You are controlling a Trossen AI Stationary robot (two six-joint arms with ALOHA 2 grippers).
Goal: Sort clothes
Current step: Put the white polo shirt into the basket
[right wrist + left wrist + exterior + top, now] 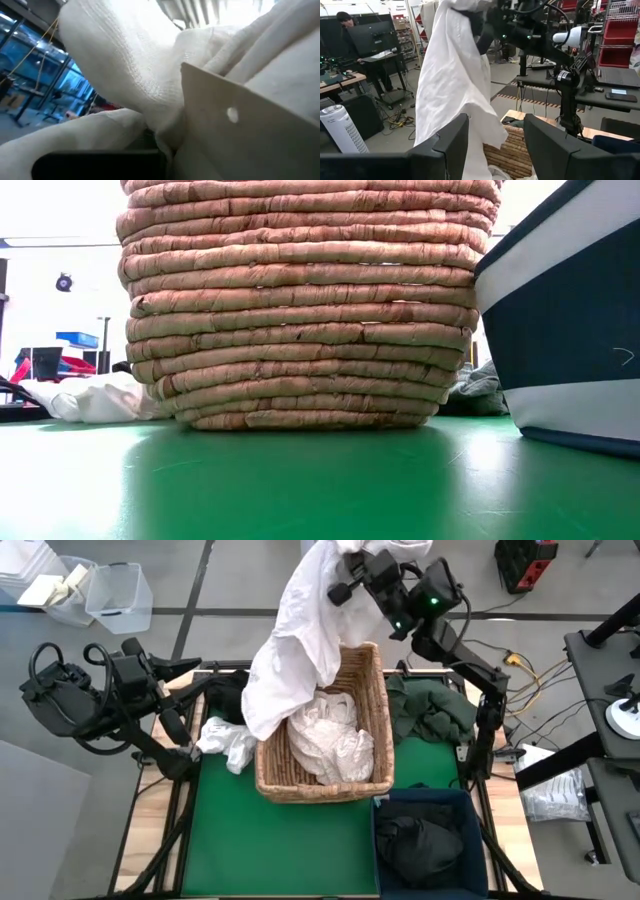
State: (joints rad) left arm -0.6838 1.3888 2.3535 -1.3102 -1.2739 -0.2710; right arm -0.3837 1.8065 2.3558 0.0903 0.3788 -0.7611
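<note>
White shirt (295, 640): hangs in the upper middle of the overhead frame, from above the back rim of the basket down across its left side; the lower hem drapes over the left wall.
Right gripper (352, 562): top centre of the overhead frame, fingers pressed together on a bunched fold at the top of the white shirt; its wrist view shows mostly white cloth up close.
Left gripper (495, 137): left of the overhead frame, beside the basket, fingers spread with nothing between them; it faces the hanging shirt.
Basket (377, 710): tan wicker, centre of the table, with crumpled white clothes (330, 740) lying inside.
Small white garment (226, 743): on the green mat just left of the basket, near the left gripper.
Dark green garment (430, 712): heaped at the right of the basket, upper right part of the table.
Black garment (228, 692): partly hidden behind the hanging shirt, left of the basket's back corner.
Blue bin (383, 810): lower right of the overhead frame, with dark clothes (420, 845) inside.
Handling: the shirt looks light, thin and limp; it folds under its own weight and will likely trail and snag on the wicker rim.
Where to hold: a pinch on a gathered fold seems secure; a second grip low on the free edge would likely control the swing.
Person: seated at a desk, upper left of the left wrist view, far behind the table.
</note>
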